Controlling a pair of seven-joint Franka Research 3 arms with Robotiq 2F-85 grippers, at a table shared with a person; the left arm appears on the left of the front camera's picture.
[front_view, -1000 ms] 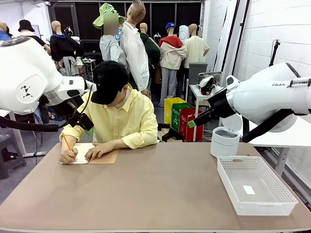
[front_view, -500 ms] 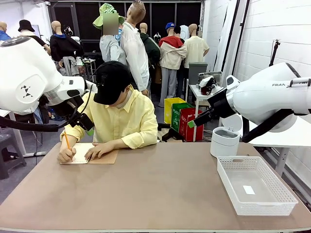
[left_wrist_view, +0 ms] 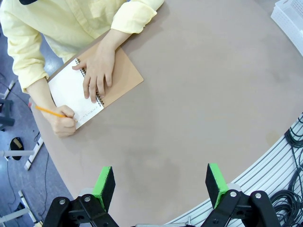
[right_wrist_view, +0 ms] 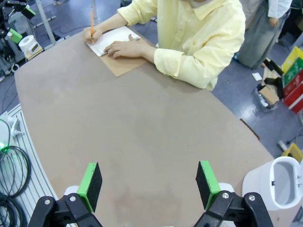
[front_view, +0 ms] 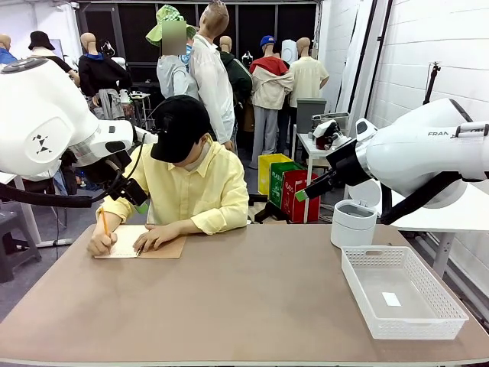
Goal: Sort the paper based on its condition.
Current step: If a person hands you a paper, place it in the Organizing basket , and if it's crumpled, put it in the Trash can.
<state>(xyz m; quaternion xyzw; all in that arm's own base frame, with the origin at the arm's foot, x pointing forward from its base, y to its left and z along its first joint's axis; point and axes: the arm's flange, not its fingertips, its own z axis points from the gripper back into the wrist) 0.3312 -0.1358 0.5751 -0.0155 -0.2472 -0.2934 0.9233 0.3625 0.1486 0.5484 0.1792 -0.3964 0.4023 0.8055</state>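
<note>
A person in a yellow shirt sits at the far left of the table, writing with an orange pencil (front_view: 104, 222) on the white page (left_wrist_view: 66, 87) of a spiral-bound notebook with a tan cover (front_view: 164, 247) (right_wrist_view: 124, 65). Their other hand rests flat on the notebook. Loose paper sheets are out of view. My left gripper (left_wrist_view: 160, 185) hangs open high above the table's left part, with nothing between its green pads. My right gripper (right_wrist_view: 148, 184) is also open and holds nothing, high above the table's middle. In the front view both grippers (front_view: 136, 197) (front_view: 306, 191) stay raised off the table.
A white mesh basket (front_view: 359, 279) stands at the right front with a small white label on its bottom. A white round bin (front_view: 354, 222) (right_wrist_view: 279, 182) stands behind it, on the table's far right corner. The brown tabletop (front_view: 244, 298) is bare between notebook and basket.
The person's writing hand has slid a little to the left on the page and their head has shifted slightly. Both arms are still.
</note>
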